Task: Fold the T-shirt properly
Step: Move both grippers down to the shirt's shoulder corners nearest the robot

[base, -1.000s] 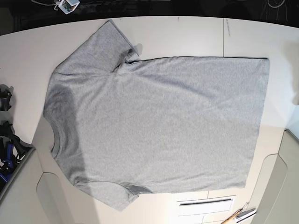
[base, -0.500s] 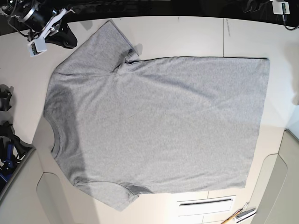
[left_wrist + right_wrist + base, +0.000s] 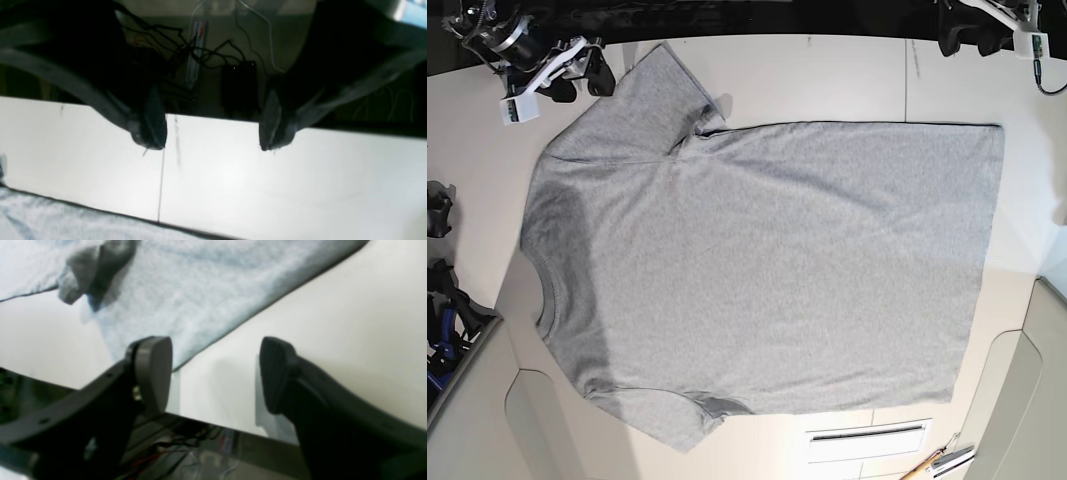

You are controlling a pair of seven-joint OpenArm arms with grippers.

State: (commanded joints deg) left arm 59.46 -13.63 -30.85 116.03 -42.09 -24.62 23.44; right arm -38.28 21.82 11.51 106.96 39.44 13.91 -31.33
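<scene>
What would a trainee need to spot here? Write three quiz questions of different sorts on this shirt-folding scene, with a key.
1. True or false: the T-shirt is already folded in half.
2. Which gripper is nearer a sleeve? A) left gripper B) right gripper
3. Fill in: the jaws of both grippers are ____.

Key
1. False: it lies spread flat on the table, plain side up.
2. B: it sits beside the upper sleeve in the base view, while the left one hovers over bare table near the hem corner.
3. Open, holding nothing, as both wrist views show.
</scene>
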